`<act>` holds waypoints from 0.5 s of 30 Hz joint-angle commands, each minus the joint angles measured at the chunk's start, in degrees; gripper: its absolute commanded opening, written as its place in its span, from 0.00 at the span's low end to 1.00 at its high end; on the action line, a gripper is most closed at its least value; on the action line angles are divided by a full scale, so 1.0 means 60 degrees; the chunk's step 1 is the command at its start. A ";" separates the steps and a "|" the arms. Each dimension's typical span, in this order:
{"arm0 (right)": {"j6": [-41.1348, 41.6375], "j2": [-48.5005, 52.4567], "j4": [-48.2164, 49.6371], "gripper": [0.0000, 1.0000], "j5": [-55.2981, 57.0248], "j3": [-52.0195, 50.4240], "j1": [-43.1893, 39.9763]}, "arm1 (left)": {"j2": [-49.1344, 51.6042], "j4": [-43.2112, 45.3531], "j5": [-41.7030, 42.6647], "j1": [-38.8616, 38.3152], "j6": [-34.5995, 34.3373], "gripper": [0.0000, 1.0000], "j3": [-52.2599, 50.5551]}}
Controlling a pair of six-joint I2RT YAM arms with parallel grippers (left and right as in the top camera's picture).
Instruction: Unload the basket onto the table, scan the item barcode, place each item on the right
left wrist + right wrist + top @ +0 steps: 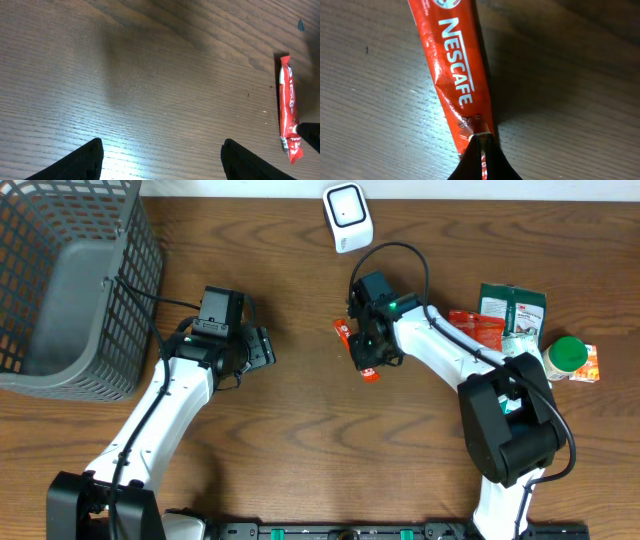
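**Right gripper (481,144) touches a red Nescafé stick (454,75)**

The stick is a long, narrow red sachet on the wooden table (290,450), in the centre of the overhead frame. In that view its long axis runs diagonally from upper left to lower right. In the right wrist view it slants from the top of the frame down to the bottom centre. There the black fingers are closed tight against the wrapper, short of its end. White capitals reading "NESCAFÉ" run lengthwise down the wrapper, and the smaller print is too blurred to read.

The left gripper (162,160) stands wide open and holds nothing, left of centre. A white scanner (347,216) stands at the top centre. A grey plastic basket (60,370) fills the upper left.
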 commanded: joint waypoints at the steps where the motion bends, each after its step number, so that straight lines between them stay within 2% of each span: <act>1: 0.0146 -0.0153 0.0069 0.01 -0.0117 -0.0270 0.0270 | 0.0066 -0.0040 -0.0120 0.0004 0.0091 0.76 -0.0109; 13: 0.0277 -0.0200 0.0168 0.01 -0.0066 -0.0415 0.0382 | 0.0066 -0.0058 -0.0120 0.0004 0.0087 0.76 -0.0109; 15: -0.0102 -0.0379 0.0033 0.01 -0.0288 -0.0288 0.0350 | 0.0066 -0.0120 -0.0117 0.0004 0.0087 0.76 -0.0109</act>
